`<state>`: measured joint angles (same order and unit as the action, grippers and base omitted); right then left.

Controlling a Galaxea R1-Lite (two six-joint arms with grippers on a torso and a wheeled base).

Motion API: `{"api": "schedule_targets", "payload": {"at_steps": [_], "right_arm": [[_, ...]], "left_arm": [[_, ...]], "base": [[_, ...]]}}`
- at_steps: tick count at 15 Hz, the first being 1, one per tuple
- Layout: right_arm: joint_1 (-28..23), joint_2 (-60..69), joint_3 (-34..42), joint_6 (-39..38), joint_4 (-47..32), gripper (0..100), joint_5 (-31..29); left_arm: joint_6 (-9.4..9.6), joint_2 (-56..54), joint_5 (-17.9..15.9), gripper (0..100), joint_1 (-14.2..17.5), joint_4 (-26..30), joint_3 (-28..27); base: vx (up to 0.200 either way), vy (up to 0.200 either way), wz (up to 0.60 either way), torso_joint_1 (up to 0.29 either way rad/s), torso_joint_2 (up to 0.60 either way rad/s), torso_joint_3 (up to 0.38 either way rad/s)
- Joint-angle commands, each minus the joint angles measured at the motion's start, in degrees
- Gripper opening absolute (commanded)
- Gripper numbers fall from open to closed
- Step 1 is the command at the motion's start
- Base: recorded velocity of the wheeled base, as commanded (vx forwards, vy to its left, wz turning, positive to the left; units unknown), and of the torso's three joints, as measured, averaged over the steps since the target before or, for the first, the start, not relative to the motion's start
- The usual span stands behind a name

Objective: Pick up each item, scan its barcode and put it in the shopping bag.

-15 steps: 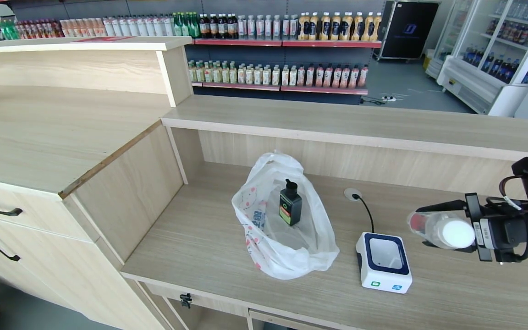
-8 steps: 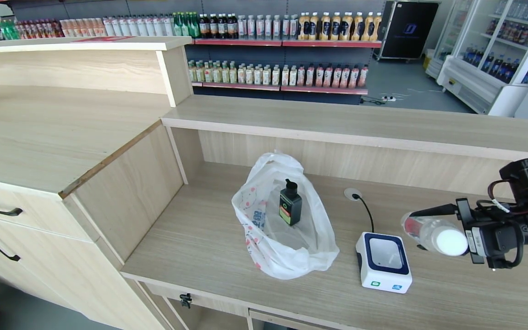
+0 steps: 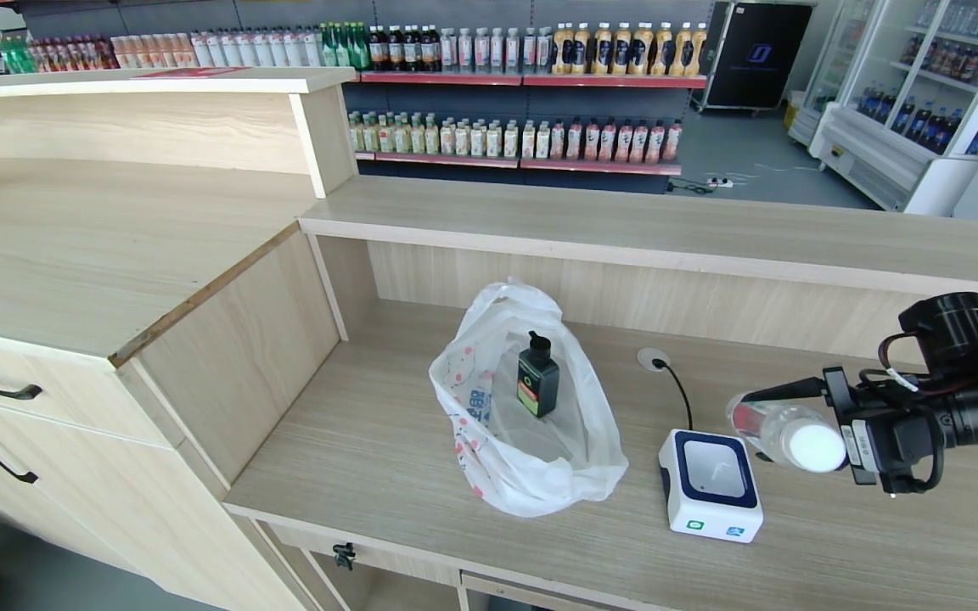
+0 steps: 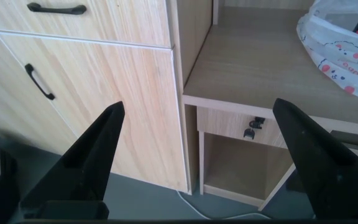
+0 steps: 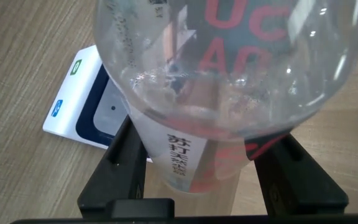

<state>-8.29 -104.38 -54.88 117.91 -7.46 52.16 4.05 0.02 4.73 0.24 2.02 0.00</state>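
Note:
My right gripper [image 3: 782, 420] is shut on a clear plastic bottle [image 3: 782, 431] with a white cap and red print, held lying sideways just right of the barcode scanner [image 3: 712, 484] and a little above the counter. From the right wrist, the bottle [image 5: 222, 93] hangs over the scanner [image 5: 101, 102], with a black finger on each side. A white shopping bag [image 3: 523, 407] lies open on the counter, left of the scanner, with a dark pump bottle [image 3: 537, 376] standing inside. My left gripper [image 4: 201, 158] stands open, high by the counter's front edge, near the bag [image 4: 344, 46].
The scanner's black cable [image 3: 680, 390] runs back to a grommet in the counter. A raised wooden ledge [image 3: 667, 229] walls the back, and a taller cabinet with drawers [image 3: 56, 399] stands at the left. Bare counter lies right of the scanner.
My right gripper has carried the bottle leftward and slightly down, closer to the scanner. The bag and the scanner have stayed put.

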Motion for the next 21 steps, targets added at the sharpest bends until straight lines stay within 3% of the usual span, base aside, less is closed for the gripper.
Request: {"api": "schedule_targets", "payload": {"at_steps": [1,7,18,21], "right_arm": [[0.6,-1.7,-1.5,0.0,-0.1,0,0.0],[4.2,-4.8,-4.4,-0.4,-0.1,0,0.0],[4.6,-8.7,-8.2,-0.9,-0.1,0,0.0],[5.4,-6.5,-8.8,-5.1,-0.2,0,-0.1]], "left_arm": [[0.0,0.0,0.0,100,0.0,0.0,0.0],[0.0,0.0,0.0,100,0.0,0.0,0.0],[0.0,0.0,0.0,100,0.0,0.0,0.0],[0.0,0.0,0.0,100,0.0,0.0,0.0]], "base": [[0.0,0.0,0.0,0.0,0.0,0.0],[0.0,0.0,0.0,0.0,0.0,0.0],[0.0,0.0,0.0,0.0,0.0,0.0],[0.0,0.0,0.0,0.0,0.0,0.0]]}}
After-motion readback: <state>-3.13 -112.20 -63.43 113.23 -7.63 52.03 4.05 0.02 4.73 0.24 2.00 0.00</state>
